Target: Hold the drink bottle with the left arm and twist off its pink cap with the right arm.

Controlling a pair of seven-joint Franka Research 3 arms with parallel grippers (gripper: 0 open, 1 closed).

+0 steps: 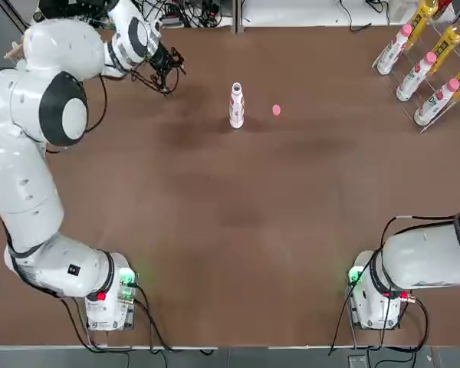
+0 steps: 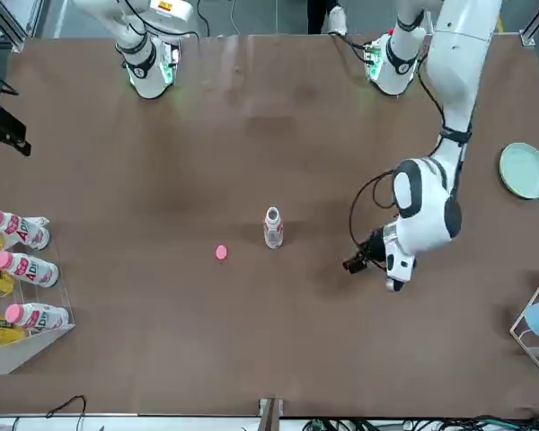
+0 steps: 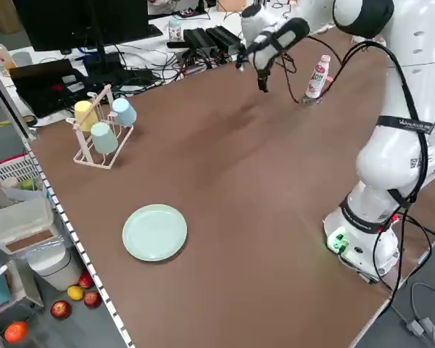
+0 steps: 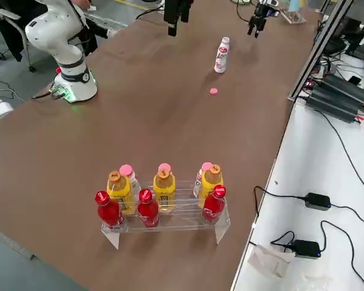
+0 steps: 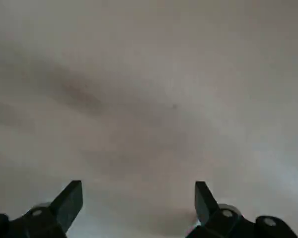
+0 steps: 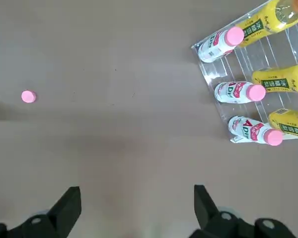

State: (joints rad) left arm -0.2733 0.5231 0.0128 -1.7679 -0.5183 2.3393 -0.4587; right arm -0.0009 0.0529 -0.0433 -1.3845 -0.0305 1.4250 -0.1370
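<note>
right wrist view alone: pink cap (image 6: 28,96) beyond wide-open right gripper (image 6: 137,208); left gripper (image 5: 138,202) likewise wide open.

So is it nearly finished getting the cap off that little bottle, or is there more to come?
It looks essentially done. The drink bottle stands upright with a bare neck, and the pink cap lies on the table beside it, apart from it. Nothing is in hand: the left gripper hangs open off to the bottle's side, and the right gripper is open, away from both. Nothing obvious remains.

right arm (image 1: 429,261) cut off, label print unreadable
</note>
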